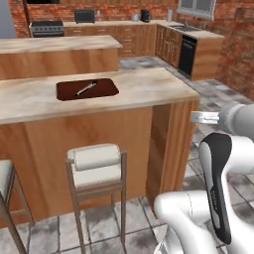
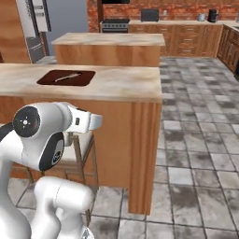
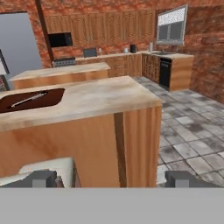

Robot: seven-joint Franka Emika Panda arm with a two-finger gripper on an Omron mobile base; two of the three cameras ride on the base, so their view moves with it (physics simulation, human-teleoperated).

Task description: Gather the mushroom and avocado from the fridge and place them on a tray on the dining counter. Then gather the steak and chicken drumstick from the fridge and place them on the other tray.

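Observation:
The dining counter runs across in front of me. Toward its left end lies the other tray, dark brown, with a slim grey utensil on it. My gripper hangs open and empty below the counter's top, on the near side by its right end. The grey fridge stands far back on the left. The mushroom, avocado, steak, chicken drumstick and the tray are out of view.
A padded stool stands against the counter's front. A shorter island lies behind it. Cabinets, a stove and a sink line the far brick walls. The tiled floor on the right is open.

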